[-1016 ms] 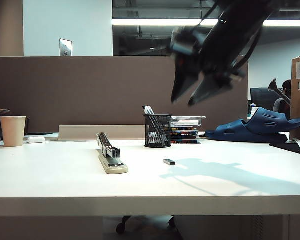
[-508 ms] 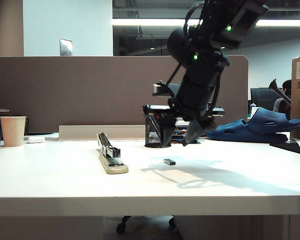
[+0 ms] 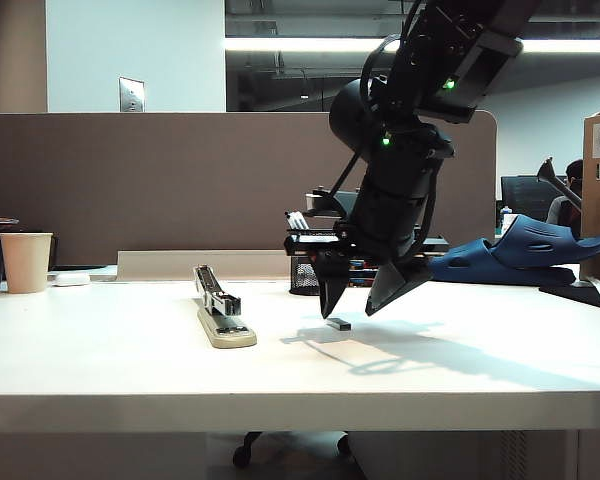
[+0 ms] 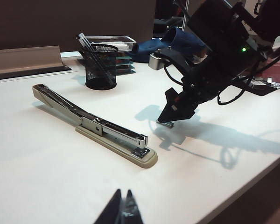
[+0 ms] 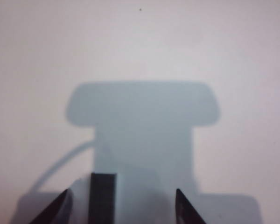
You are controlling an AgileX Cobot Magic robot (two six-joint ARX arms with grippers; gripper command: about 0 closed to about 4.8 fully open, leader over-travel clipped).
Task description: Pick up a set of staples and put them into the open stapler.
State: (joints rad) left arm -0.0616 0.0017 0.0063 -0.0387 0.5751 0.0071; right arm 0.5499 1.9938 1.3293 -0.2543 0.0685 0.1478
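Dark grey metal, the set of staples (image 3: 339,324) lies flat on the white bench (image 3: 130,370), a little to the right of the stapler (image 3: 221,312) and well apart from it. The right gripper (image 3: 360,298) hangs just above the bar with its fingers (image 3: 332,290) spread wide, one tip on each side, neither touching it as far as the exterior view tells. The right wrist view shows what the others do not: the bar (image 5: 102,198) stands between the two dark fingertips (image 5: 53,212), nearer one of them (only the tips enter the picture, and the bar is cut off by the picture's edge). The left wrist view gives the stapler (image 4: 98,128) lengthwise, cream base down, silver magazine and hinged arm raised open; there the staples (image 4: 165,123) show just below the right gripper's fingertips. The left gripper (image 4: 122,212) is held off the bench on the stapler's near side, fingers pressed together, only their tips in view. Behind stand a black mesh pen cup (image 3: 302,272), partly hidden by the arm, and a paper cup (image 3: 26,261) at the far left
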